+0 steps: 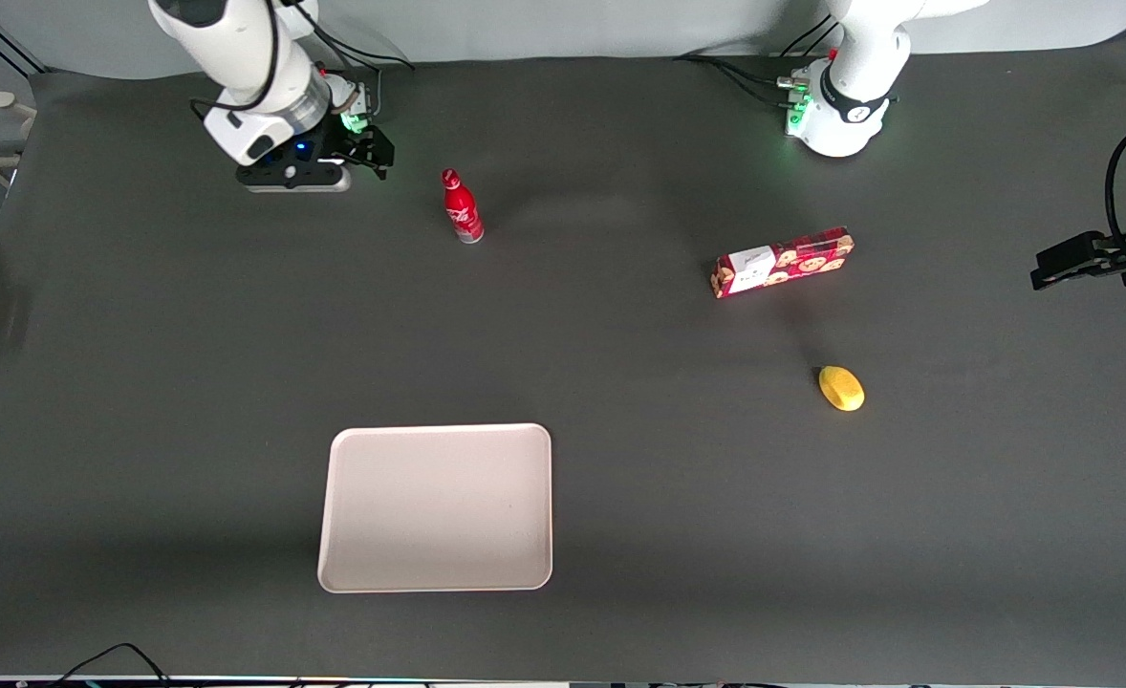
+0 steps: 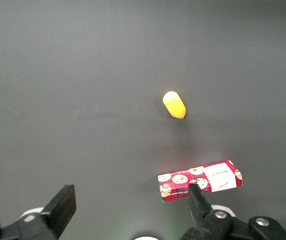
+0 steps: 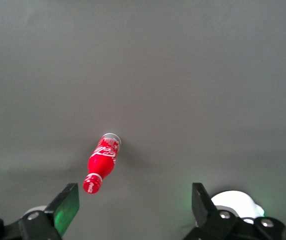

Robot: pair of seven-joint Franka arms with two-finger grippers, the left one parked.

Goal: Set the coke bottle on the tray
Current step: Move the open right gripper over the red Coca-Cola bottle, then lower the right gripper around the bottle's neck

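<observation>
So, upper left of the front view, the gripper [image 1: 369, 145] hangs high near the arm's base, its fingers spread wide with nothing between them, tips half lost against the dark mount. Beside it the bottle [image 1: 462, 206] stands upright on the table [image 1: 620, 315], untouched. Lower centre sits the tray [image 1: 437, 507], bare, well apart from the bottle.

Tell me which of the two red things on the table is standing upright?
The slim red coke bottle with a red cap, beside the open gripper. The red rectangular cookie box lies flat, toward the parked arm's end.
</observation>
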